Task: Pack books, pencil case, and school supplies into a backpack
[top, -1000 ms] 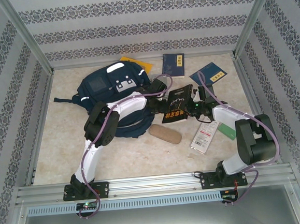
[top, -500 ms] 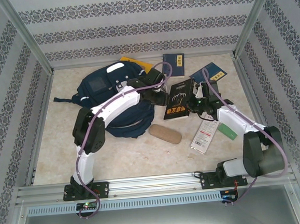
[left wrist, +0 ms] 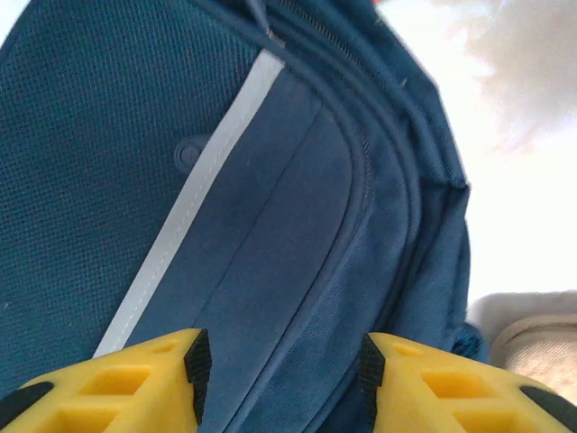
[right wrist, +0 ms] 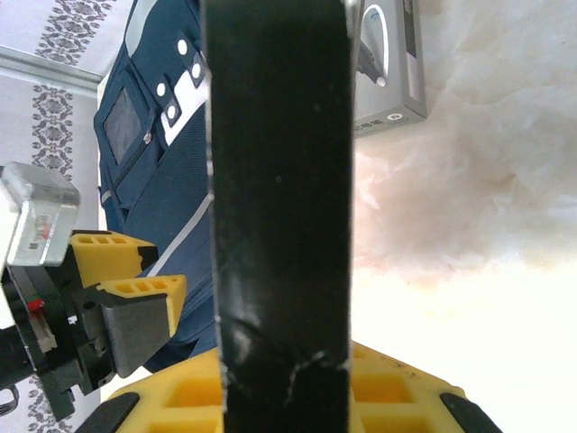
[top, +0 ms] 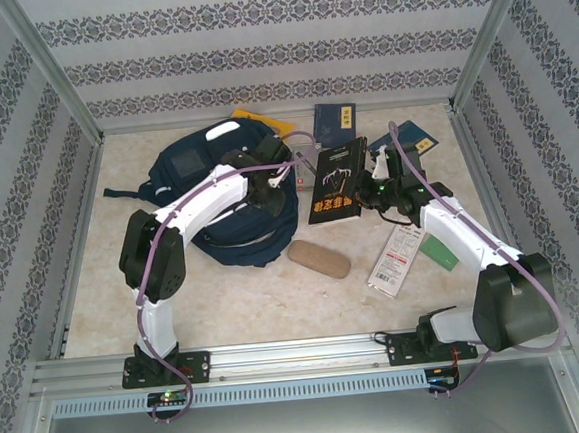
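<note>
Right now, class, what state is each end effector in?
Left end effector: open, empty, over the backpack.
Right end effector: shut on the black book.

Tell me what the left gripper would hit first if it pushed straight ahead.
The backpack. The left gripper, open, points straight at its navy fabric beside the white stripe, with nothing in between; the gap looks small, though depth is unclear.

The left arm [top: 208,196] and right arm [top: 466,233] have white links, black joints and looping purple cables; their fingers [left wrist: 135,379] are yellow, hollow-celled, black-padded.
</note>
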Controlling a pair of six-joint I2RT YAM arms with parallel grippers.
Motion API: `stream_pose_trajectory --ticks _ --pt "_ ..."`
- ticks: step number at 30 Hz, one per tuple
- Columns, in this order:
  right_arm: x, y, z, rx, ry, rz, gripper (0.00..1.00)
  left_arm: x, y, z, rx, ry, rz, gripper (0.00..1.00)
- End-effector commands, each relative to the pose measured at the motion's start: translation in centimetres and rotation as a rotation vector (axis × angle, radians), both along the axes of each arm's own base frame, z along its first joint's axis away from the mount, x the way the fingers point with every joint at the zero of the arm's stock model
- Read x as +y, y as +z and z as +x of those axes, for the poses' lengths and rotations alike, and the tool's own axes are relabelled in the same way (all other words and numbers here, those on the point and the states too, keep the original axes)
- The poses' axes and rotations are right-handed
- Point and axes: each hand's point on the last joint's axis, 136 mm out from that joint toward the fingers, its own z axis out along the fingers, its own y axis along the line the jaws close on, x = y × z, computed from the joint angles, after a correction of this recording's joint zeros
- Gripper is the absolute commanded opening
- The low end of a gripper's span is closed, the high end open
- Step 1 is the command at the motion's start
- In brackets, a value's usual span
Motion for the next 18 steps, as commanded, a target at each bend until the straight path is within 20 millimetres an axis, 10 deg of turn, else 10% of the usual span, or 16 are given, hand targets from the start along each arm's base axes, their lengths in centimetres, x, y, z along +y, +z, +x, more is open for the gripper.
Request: stream_pose_trajectory --ticks 1,18 --pt "1.0 3.1 0.6 -0.097 0.043 0.029 0.0 2.2 0.1 -1.7 0.029 -0.073 0.101 0.51" --pt "1.4 3.0 0.2 -0.092 0.051 0.051 0.0 5.0 -5.7 -0.1 0.02 -0.046 0.304 0.51"
